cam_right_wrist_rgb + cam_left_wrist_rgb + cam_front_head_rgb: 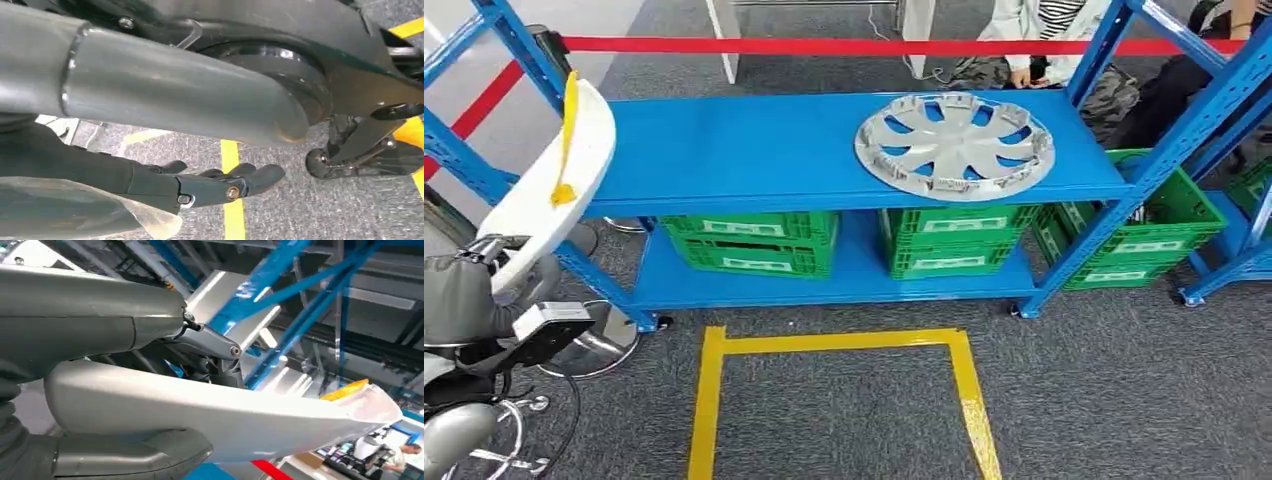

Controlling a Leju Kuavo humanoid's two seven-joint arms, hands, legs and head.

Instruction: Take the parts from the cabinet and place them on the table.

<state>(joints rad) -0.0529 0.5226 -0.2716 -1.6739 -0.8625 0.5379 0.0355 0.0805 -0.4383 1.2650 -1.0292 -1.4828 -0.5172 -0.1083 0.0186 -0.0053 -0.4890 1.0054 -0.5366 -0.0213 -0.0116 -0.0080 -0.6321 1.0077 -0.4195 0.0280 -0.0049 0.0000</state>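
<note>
Head view: white part (554,170) hides left hand's fingers.

A workshop or warehouse test floor for car parts: blue steel shelving (754,150) stands on grey carpet (1124,400), a silver wheel cover (954,145) lying near the right edge of its upper shelf and green plastic crates (749,240) stowed on the lower one. Yellow tape (839,345) marks a square bay on the floor before the rack, red barrier tape (874,46) runs behind it, and more blue racking with crates stands to the right
</note>
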